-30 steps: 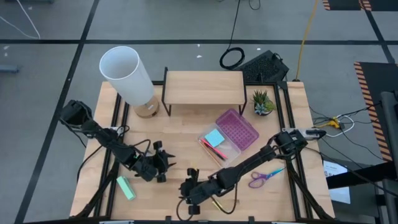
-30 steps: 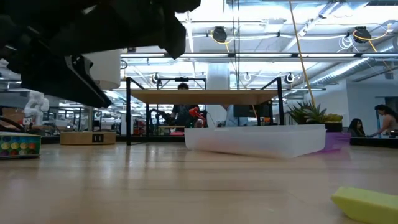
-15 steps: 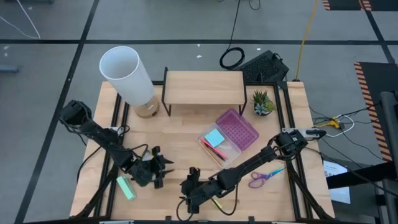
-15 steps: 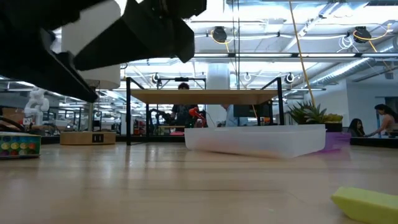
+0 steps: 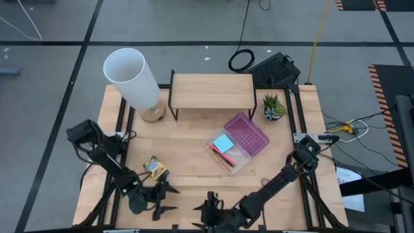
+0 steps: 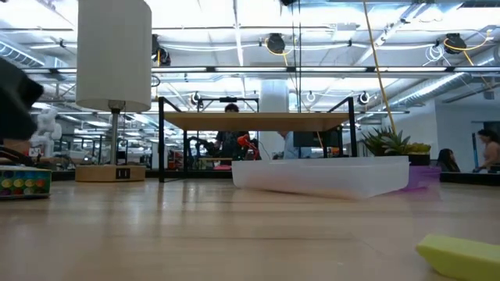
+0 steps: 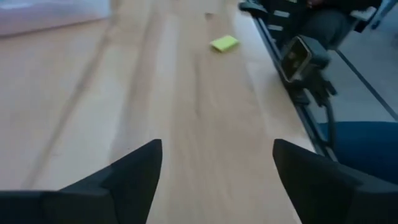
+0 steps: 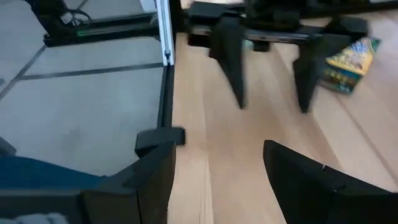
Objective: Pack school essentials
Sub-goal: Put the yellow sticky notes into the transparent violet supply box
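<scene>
A clear case (image 5: 233, 152) with its pink lid (image 5: 247, 134) open lies right of the table's middle. In it are a blue sticky-note pad (image 5: 223, 143) and pink and orange pencils (image 5: 222, 158). The crayon box (image 5: 154, 167) (image 6: 23, 183) (image 8: 348, 61) lies flat on the table near the left. A yellow-green block (image 7: 224, 43) (image 6: 461, 254) lies by the near edge. My left gripper (image 5: 167, 199) (image 7: 217, 146) stands open just nearer than the crayon box. My right gripper (image 5: 206, 213) (image 8: 219, 149) is open at the near edge, facing the left gripper. The scissors and pen are hidden.
A lamp with a white shade (image 5: 132, 77) stands at the far left, a wooden shelf (image 5: 211, 92) at the far middle and a small plant (image 5: 273, 107) at the far right. A small camera (image 7: 295, 57) sits on the near edge rail.
Both grippers have drawn back toward the table's near edge, open, holding nothing. The left arm has left the place over the crayon box, which now shows in the high view and has not moved. The dark arms have gone from the top of the low view.
</scene>
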`<state>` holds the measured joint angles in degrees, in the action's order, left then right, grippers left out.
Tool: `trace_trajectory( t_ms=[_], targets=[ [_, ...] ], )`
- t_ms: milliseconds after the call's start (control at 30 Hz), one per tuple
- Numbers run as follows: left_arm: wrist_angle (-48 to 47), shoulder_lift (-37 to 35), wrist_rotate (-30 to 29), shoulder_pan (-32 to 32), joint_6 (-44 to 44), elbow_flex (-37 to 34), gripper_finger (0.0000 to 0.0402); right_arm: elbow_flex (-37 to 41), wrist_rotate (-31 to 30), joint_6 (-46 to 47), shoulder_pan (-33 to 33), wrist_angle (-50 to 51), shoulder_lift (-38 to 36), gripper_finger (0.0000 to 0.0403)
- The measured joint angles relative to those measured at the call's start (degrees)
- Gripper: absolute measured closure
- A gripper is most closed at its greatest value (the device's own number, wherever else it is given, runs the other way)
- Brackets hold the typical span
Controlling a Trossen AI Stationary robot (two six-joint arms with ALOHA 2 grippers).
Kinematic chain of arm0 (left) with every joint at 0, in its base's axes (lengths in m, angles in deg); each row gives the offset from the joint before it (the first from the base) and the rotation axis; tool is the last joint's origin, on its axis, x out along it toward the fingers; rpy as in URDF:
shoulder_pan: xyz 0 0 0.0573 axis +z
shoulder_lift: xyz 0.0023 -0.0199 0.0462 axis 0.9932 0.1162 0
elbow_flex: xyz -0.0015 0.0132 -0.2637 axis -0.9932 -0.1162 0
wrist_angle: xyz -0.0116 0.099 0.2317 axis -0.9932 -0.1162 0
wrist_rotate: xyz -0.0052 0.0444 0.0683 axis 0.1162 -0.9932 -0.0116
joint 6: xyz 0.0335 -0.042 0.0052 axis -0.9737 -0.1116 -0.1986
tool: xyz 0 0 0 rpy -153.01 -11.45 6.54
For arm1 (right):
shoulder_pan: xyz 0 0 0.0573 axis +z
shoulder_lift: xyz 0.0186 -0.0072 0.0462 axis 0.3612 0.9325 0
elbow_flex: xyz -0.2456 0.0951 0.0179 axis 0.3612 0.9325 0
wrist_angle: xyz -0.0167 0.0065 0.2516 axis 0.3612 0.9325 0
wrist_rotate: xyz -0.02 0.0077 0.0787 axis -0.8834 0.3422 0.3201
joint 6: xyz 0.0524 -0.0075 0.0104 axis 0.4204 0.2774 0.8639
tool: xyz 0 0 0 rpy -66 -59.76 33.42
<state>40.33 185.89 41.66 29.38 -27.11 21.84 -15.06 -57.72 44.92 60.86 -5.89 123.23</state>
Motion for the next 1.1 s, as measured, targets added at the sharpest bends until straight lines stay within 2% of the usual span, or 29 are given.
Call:
trace_trajectory(
  t_ms=[133, 267, 367, 600, 800, 1000, 1100],
  targets=[
    [-0.4, 2.7, 0.0, -1.7, -0.1, 2.7, 0.0087, 0.0, -2.8, 5.9, 0.3, 15.1, -0.1, 0.0167],
    [-0.9, 3.8, 0.0, -2.9, 0.0, 4.4, 0.0094, 0.0, -3.9, 16.2, 0.2, 32.2, -1.1, 0.0167],
    [-2.0, 3.8, 0.0, -3.2, -0.1, 4.8, 0.0098, 0.0, -2.4, 21.2, 0.1, 38.6, -1.2, 0.0167],
    [-2.3, 3.8, -0.1, -2.8, -1.5, 4.8, 0.0107, 0.0, 9.8, 23.1, 1.0, 38.6, -1.5, 0.0167],
    [-2.6, 3.8, -0.1, -2.7, -1.3, 4.8, 0.0114, 0.0, 11.5, 26.8, 1.0, 37.7, -1.5, 0.0167],
    [-3.6, 3.8, -0.1, -2.7, -1.2, 4.8, 0.0117, 0.1, 17.3, 31.8, 1.2, 37.6, -1.5, 0.0167],
    [-3.6, 3.8, -0.1, -2.7, -0.4, 4.8, 0.0117, 1.0, 18.1, 34.2, 1.2, 37.7, -1.5, 0.0167]
  ],
)
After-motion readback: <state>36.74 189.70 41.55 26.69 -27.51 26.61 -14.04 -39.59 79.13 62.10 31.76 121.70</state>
